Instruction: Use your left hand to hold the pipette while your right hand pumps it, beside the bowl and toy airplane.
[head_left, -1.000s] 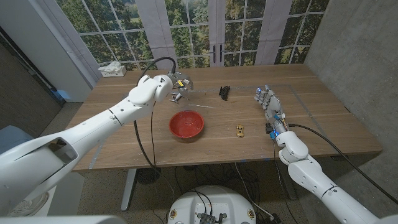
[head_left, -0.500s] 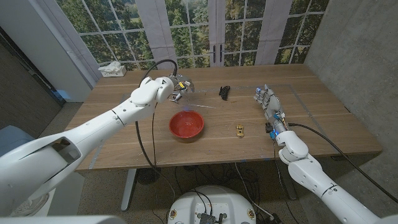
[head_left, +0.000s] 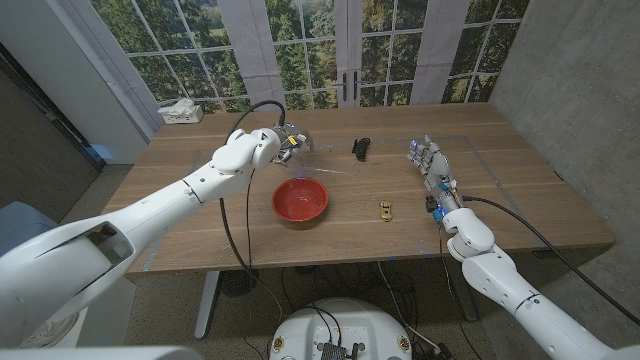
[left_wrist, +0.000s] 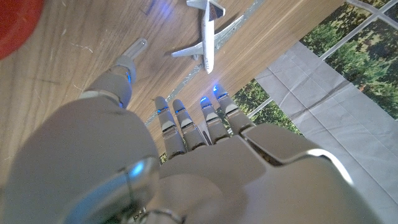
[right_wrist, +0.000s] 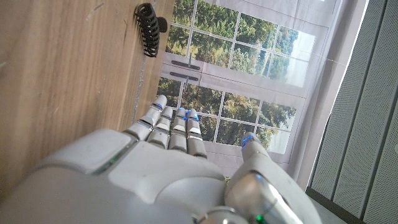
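The red bowl (head_left: 300, 200) sits mid-table; its rim (left_wrist: 15, 25) also shows in the left wrist view. A white toy airplane (left_wrist: 202, 34) lies on the wood just ahead of my left hand (left_wrist: 186, 162). In the head view the airplane is mostly hidden by my left hand. My left hand (head_left: 285, 140) hovers behind the bowl with fingers stretched out and nothing in them. My right hand (head_left: 432, 165) stands at the table's right, fingers straight and together, holding nothing (right_wrist: 168, 168). I cannot pick out the pipette with certainty.
A black coiled thing (head_left: 360, 148) lies at the far middle, ahead of my right hand (right_wrist: 149, 28). A small golden toy (head_left: 385, 210) sits right of the bowl. A tissue box (head_left: 180, 110) is at the far left corner. Tape lines (left_wrist: 186, 81) cross the wood.
My left hand has drifted a little to the right, behind the bowl. The right arm has not moved.
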